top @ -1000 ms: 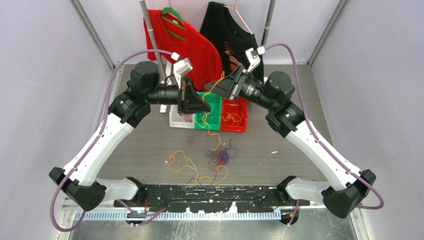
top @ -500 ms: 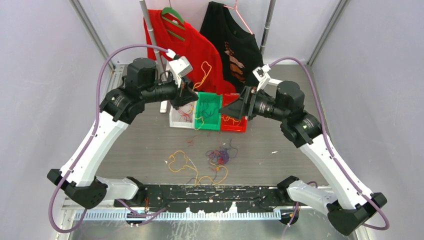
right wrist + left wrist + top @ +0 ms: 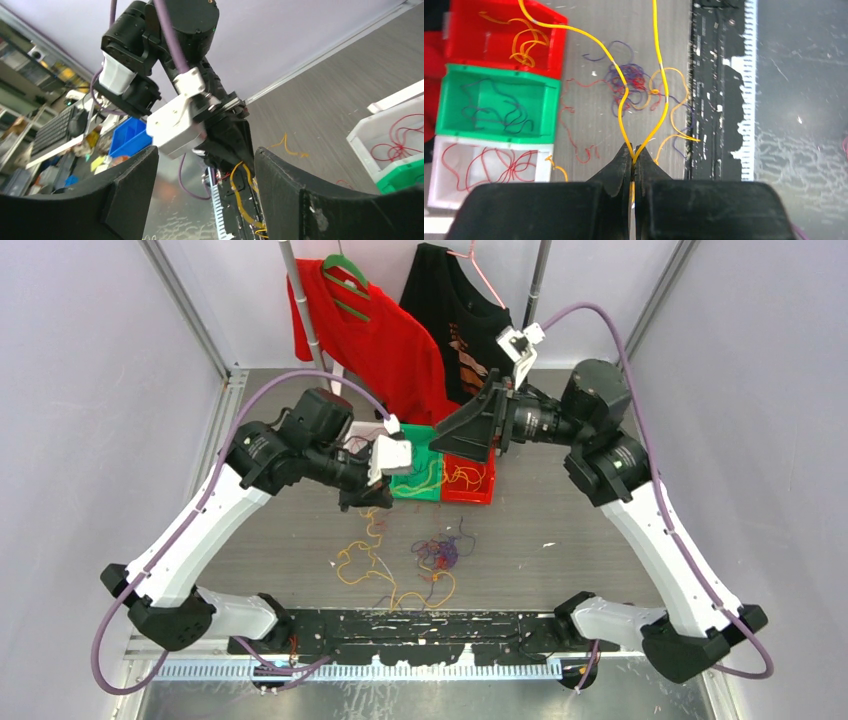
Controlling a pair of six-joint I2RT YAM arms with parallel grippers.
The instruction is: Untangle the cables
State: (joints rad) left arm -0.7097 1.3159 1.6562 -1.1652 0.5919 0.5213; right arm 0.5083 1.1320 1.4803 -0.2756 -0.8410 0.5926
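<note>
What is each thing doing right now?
left tool, shut on yellow cable
right tool, open, empty
red bin, holds yellow cables
green bin, holds dark purple cables
white bin, holds red cables
cable pile, tangled
red shirt, hanging on green hanger
black shirt, hanging

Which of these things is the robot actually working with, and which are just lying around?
Part of the job: tangled cables; yellow cable pinched in the left pincer; red bin, green bin, white bin, holding sorted strands.
Just there: red shirt, black shirt, hanging at the back.
</note>
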